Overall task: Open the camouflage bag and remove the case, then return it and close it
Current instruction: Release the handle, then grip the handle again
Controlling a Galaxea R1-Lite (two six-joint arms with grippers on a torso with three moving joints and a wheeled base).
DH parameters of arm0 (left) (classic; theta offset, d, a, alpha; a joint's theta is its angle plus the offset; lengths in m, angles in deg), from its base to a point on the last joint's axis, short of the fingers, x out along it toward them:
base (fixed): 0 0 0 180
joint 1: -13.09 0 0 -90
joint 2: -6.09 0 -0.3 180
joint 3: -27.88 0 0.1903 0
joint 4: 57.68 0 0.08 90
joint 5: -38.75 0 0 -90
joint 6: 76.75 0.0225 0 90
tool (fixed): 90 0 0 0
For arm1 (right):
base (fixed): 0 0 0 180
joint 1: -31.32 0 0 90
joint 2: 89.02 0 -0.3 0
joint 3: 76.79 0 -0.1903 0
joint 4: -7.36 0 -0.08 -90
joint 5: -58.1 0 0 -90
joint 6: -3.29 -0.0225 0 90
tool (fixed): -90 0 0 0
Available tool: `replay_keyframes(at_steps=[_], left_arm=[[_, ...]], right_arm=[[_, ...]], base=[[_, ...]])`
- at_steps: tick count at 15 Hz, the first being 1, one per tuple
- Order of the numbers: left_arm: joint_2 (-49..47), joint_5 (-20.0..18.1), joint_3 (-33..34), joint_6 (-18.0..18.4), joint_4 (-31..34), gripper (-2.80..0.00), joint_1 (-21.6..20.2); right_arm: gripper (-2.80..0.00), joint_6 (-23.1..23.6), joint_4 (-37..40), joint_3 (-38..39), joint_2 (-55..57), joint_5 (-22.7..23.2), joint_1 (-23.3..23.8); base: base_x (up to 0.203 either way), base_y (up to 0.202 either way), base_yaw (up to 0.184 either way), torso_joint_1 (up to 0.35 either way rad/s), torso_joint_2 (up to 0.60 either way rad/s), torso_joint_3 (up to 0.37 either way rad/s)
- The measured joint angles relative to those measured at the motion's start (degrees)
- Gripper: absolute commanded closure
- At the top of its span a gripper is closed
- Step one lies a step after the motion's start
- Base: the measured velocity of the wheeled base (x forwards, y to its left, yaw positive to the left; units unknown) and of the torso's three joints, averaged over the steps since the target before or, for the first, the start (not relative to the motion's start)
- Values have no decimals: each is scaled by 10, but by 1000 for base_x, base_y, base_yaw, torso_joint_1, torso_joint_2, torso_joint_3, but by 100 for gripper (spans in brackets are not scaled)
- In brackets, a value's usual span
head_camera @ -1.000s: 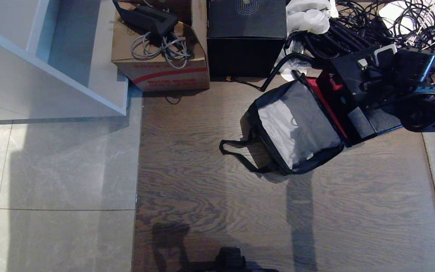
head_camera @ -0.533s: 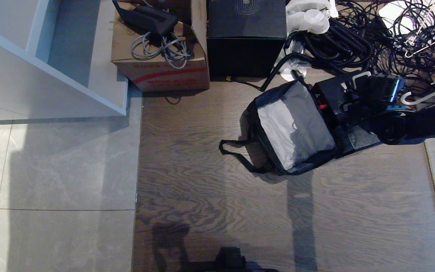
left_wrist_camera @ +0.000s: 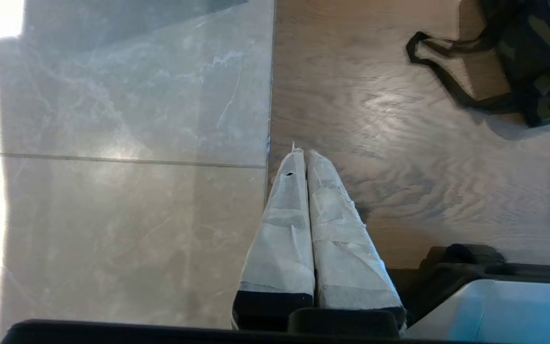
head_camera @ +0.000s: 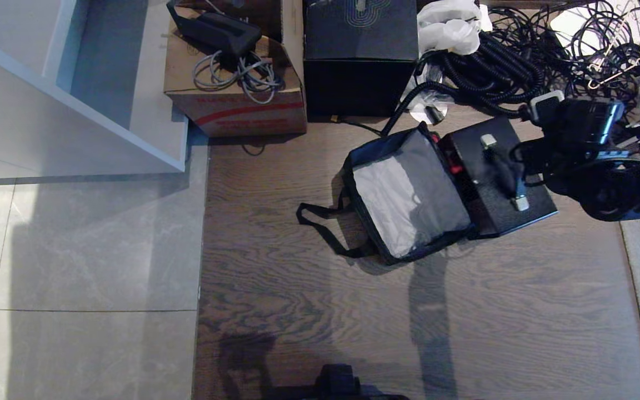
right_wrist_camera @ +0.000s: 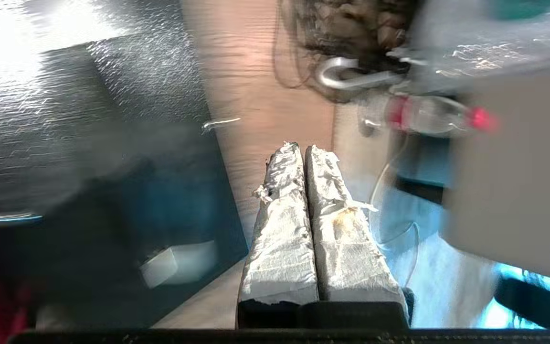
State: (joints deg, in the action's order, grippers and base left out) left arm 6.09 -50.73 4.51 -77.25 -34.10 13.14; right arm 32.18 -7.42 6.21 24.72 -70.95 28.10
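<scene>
The camouflage bag (head_camera: pixel 403 194) lies open on the wooden floor (head_camera: pixel 409 322) right of the centre of the head view, its grey inside facing up and its black shoulder strap (head_camera: pixel 325 230) trailing toward the left; in the left wrist view its camouflage side shows in the upper right corner (left_wrist_camera: pixel 537 71). The case (head_camera: pixel 495 178) lies flat on the floor just to the right of the bag, touching its edge, with a sliver of red lining between them, and its black bar handle with silver ends faces up. The right pincer (right_wrist_camera: pixel 303 155) has its taped fingers pressed together with nothing between them; in the right wrist view it sits beside the case's glittery surface (right_wrist_camera: pixel 65 119), apart from it, while in the head view the right arm (head_camera: pixel 598 161) reaches in from the right edge over the case's right end. The left pincer (left_wrist_camera: pixel 301 155) is likewise pressed shut and empty, hanging over the seam between the wood and the grey tile floor (left_wrist_camera: pixel 112 143). At the top of the head view stand a black cube box (head_camera: pixel 360 50), a cardboard box (head_camera: pixel 236 83) with cables on it, and a tangle of black cables (head_camera: pixel 520 55) in the upper right; a white shelf unit (head_camera: pixel 75 83) fills the upper left.
</scene>
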Motion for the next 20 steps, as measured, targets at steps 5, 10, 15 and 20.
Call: replay_keyframes(at_steps=[5, 10, 15, 20], left_arm=[[0, 0, 0, 0, 0, 0, 0], [0, 0, 0, 0, 0, 0, 0], [0, 0, 0, 0, 0, 0, 0], [0, 0, 0, 0, 0, 0, 0]], right_arm=[[0, 1, -6, -3, 8, 3, 16], [-280, 1, 37, 60, -45, 29, 20], [-280, -29, 87, 268, -192, 73, 15], [-280, -45, 156, 384, -355, 76, 10]], base=[[0, 0, 0, 0, 0, 0], [0, 0, 0, 0, 0, 0], [0, 0, 0, 0, 0, 0], [0, 0, 0, 0, 0, 0]])
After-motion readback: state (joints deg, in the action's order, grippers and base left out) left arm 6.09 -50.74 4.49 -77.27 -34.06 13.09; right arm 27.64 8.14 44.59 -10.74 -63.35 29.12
